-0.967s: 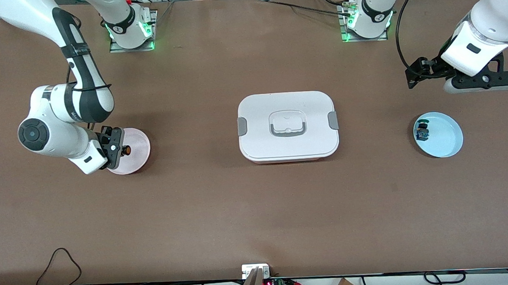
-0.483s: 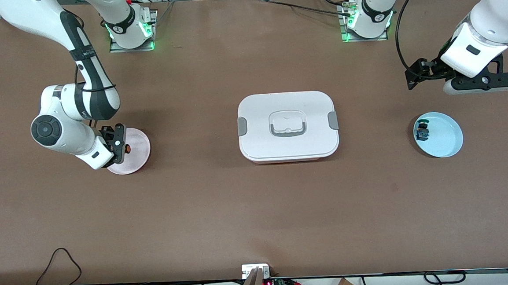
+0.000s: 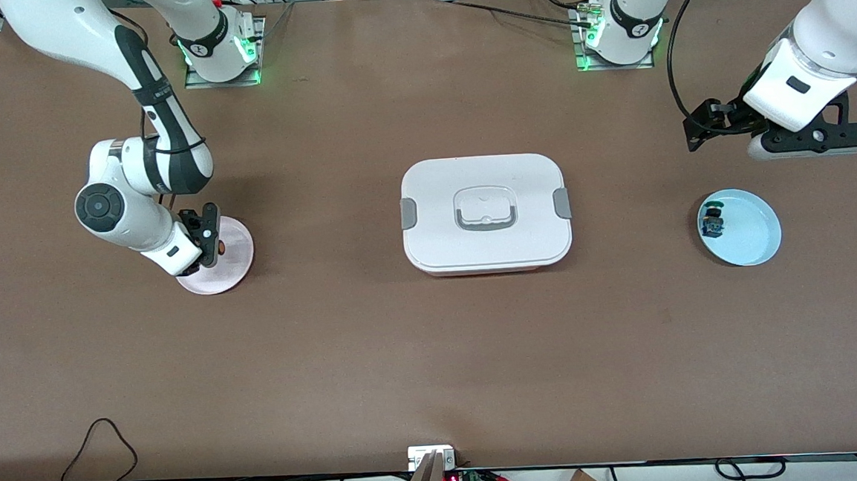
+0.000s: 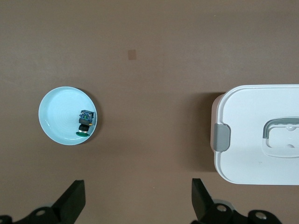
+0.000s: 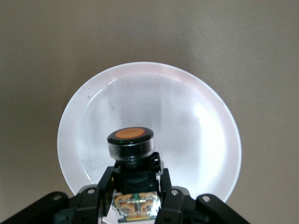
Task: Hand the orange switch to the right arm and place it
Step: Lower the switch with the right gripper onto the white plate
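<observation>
The orange switch (image 5: 131,154), black-bodied with a round orange cap, is clamped between the fingers of my right gripper (image 5: 135,184), cap pointing away from the wrist. My right gripper (image 3: 213,242) hangs low over the pink plate (image 3: 235,246) at the right arm's end of the table; the plate (image 5: 201,130) fills the right wrist view beneath the switch. In the front view only an orange speck of the switch (image 3: 220,248) shows beside the fingers. My left gripper (image 4: 138,200) is open and empty, up over bare table near the blue plate (image 3: 752,232); the left arm waits.
A white lidded box (image 3: 485,212) with grey latches sits mid-table, also at the edge of the left wrist view (image 4: 261,130). The blue plate (image 4: 56,116) holds a small switch with a blue-green cap (image 3: 711,222). Cables run along the table's near edge.
My right arm has swung toward the table's middle, carrying the gripper and switch a little further over the pink plate. The left arm has barely moved.
</observation>
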`<state>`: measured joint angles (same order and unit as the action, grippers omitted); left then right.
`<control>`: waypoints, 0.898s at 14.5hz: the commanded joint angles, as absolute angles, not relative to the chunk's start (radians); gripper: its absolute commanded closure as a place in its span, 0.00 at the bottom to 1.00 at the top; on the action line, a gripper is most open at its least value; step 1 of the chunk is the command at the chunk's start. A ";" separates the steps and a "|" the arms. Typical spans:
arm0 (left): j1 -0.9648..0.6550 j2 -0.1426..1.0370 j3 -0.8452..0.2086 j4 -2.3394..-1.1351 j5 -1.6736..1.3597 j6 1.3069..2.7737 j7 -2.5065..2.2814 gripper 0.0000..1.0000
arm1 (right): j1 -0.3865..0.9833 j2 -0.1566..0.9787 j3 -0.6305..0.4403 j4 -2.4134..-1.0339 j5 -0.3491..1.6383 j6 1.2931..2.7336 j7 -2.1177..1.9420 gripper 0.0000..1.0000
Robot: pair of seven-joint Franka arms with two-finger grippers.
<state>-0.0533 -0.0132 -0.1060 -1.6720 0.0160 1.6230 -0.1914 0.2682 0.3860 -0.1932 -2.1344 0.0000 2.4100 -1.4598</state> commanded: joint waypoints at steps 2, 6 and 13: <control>-0.055 0.002 -0.100 -1.644 0.009 1.609 -0.203 0.00 | 0.270 0.365 -0.189 -2.183 -0.017 2.457 -1.471 1.00; -0.055 0.002 -0.100 -1.644 0.009 1.609 -0.202 0.00 | 0.275 0.371 -0.189 -2.216 -0.017 2.517 -1.470 1.00; -0.057 0.000 -0.107 -1.644 0.009 1.597 -0.209 0.00 | 0.272 0.377 -0.187 -2.261 -0.018 2.582 -1.473 1.00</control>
<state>-0.0531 -0.0087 -0.1045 -1.6714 0.0160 1.6212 -0.1918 0.2751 0.3871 -0.1918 -2.2437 -0.0035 2.5611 -1.4612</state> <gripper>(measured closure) 0.000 0.573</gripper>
